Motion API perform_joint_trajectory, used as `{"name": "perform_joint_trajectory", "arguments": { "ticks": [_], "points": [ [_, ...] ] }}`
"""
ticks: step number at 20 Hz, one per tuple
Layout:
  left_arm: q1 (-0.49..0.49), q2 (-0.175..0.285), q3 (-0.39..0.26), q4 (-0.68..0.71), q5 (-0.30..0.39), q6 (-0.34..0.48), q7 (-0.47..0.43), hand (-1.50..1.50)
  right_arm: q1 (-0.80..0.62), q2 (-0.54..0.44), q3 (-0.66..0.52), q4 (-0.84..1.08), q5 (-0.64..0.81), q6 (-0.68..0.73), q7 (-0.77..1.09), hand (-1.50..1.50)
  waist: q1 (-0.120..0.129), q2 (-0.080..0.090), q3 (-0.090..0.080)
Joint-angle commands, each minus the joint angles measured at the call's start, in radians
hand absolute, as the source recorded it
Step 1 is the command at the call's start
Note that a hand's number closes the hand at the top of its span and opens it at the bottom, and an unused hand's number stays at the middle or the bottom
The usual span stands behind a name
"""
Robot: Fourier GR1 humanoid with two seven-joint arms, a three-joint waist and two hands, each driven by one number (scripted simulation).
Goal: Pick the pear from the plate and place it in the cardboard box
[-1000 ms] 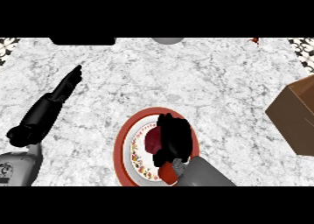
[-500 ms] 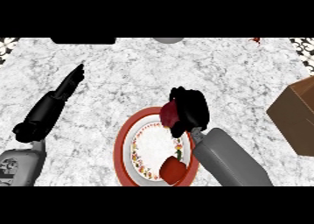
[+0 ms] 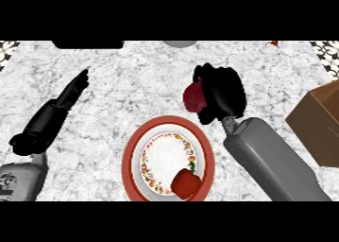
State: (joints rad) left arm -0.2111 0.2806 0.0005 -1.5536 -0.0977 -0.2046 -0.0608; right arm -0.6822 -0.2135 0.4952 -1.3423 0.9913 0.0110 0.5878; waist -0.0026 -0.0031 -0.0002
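My right robot hand [image 3: 224, 92] was curled round the dark red pear [image 3: 192, 97] and clamped on it, the fruit showing at the hand's left side. The pear was over the counter [image 3: 130, 71] in the upper middle of the frame, just beyond the plate's [image 3: 132, 158] top rim and well apart from the cardboard box [image 3: 325, 120] at the right edge. My left robot hand [image 3: 69, 94] lay in the upper left, fingers straight, holding nothing; a second red item [image 3: 186, 183] sat on the plate's lower right.

As I judged it, the main risk was the pear slipping out on the carry to the right, since much of it stood clear of my fingers. The box was only partly in frame and I could not see its opening, so I might have struck its near wall or let go short of it. My forearm ran just beside the plate's right rim and could have nudged it.

I could read no brand or writing; the plate bore only a flowered band, and a mark on my left forearm, lower left, was too small to make out.
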Motion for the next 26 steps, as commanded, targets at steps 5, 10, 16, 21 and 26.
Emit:
{"name": "perform_joint_trajectory", "arguments": {
  "ticks": [5, 10, 16, 21, 26],
  "points": [
    [-0.024, 0.005, 0.014, 0.049, -0.022, 0.006, -0.030, 0.00, -0.036, -0.023, -0.201, -0.185, 0.061, -0.045, 0.243, 1.50, -0.019, -0.001, 0.000],
    [0.005, -0.011, 0.002, 0.002, -0.006, -0.009, 0.019, 0.00, 0.026, -0.136, -0.358, -0.274, 0.038, -0.020, 0.285, 1.50, -0.013, -0.001, 0.001],
    [0.021, -0.033, -0.014, -0.080, -0.024, 0.007, 0.061, 0.00, 0.037, -0.253, -0.554, -0.179, -0.052, -0.040, 0.157, 1.50, 0.003, 0.002, 0.001],
    [-0.023, -0.004, 0.021, 0.007, -0.020, -0.027, 0.010, 0.00, 0.054, -0.351, -0.615, -0.076, -0.102, 0.063, 0.062, 1.50, 0.002, 0.004, 0.000],
    [0.044, -0.018, 0.006, -0.021, -0.033, -0.016, -0.037, 0.00, 0.134, -0.408, -0.675, 0.027, -0.230, 0.259, 0.024, 1.50, 0.002, 0.003, 0.000]
  ]
}}
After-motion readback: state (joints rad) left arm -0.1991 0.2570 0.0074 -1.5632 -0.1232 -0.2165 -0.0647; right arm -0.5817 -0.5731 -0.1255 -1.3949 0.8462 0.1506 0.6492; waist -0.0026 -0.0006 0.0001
